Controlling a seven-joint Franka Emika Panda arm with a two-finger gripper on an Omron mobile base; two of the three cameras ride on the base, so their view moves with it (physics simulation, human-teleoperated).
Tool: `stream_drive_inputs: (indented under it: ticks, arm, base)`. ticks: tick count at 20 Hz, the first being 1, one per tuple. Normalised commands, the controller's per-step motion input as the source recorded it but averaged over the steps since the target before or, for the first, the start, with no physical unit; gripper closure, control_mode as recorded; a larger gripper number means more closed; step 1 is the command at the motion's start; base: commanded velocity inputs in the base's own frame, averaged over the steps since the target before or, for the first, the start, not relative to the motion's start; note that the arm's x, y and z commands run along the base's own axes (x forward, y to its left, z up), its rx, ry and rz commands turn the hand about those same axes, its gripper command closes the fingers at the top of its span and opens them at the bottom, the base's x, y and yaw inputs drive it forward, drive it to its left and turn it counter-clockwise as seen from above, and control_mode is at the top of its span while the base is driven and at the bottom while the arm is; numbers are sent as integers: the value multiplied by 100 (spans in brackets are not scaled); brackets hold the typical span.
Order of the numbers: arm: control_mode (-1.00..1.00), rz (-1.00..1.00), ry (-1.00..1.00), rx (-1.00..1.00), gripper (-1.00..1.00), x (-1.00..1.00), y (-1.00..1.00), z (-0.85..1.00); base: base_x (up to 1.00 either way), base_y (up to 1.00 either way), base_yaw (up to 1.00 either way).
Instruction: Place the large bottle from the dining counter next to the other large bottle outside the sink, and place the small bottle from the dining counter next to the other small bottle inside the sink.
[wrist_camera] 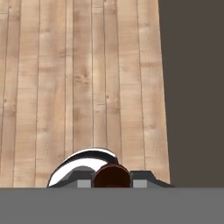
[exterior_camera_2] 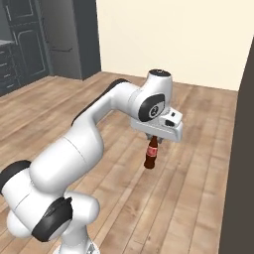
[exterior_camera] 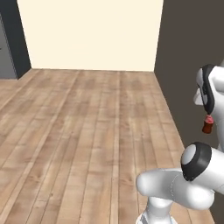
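Mid-carry with the small bottle. Pincer pressed together on the narrow neck, pinching the dark brown, red-labelled bottle just under its cap. Bottle hanging upright below the hand, clear of the wooden floor, touching nothing else. In the right base view, sitting a little toward 4 o'clock of centre, directly beneath the white wrist. In the left base view, hanging at 3 o'clock, in plain view just below the gripper. In the hand view, seen from above as a dark round top at 6 o'clock, wedged between the two fingertips.

Judged as done: pickup of the small bottle, now off the dining worktop and in transit. Judged as left: reaching the sink, lowering the bottle into the basin, setting it beside the pale small bottle there, then letting go. Neither sink nor dining worktop nor either large bottle in sight, so impossible to tell whether the large-bottle half is finished or untouched.

Surroundings: open plank floor ahead, a cream wall at 12 o'clock, a dark panel at 3 o'clock, dark cabinets at 10 o'clock in the right base view. Probably somewhere between the two stations, with a fair stretch of driving yet to come.
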Motion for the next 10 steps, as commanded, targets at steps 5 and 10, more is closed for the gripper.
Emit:
stream_drive_inputs:
  ticks: [5, 10]
  arm:
    - [100, 0, 0, 0, 100, 0, 0, 0]
    - [100, 0, 0, 0, 100, 0, 0, 0]
  base:
    - [28, 0, 24]
    - [2, 0, 25]
